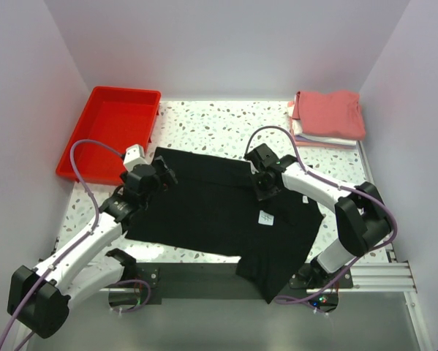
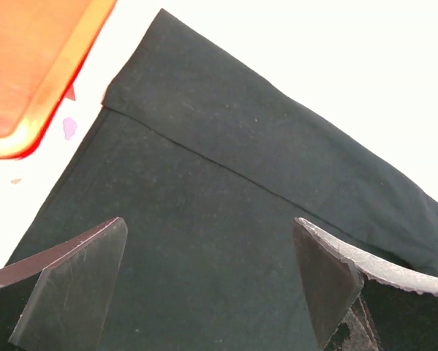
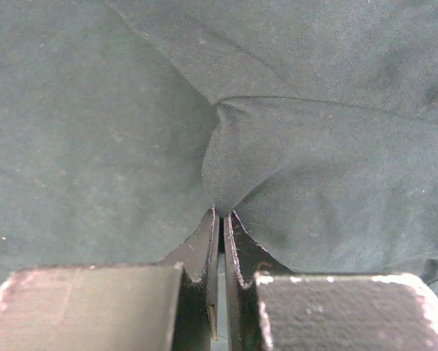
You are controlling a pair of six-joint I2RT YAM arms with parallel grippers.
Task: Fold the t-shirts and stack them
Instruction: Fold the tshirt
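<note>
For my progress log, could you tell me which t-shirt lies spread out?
The black t-shirt, spread across the table; the salmon-red t-shirt and the pale ones beneath lie folded in the far-right stack.

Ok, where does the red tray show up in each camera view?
Top external: the tray is at the far left, beyond the left arm.
Left wrist: the upper left corner, just off the black shirt's corner.
Right wrist: not in it; black cloth fills the view.
Shared landmark: the black shirt, centre in top external and filling the right wrist view.
</note>
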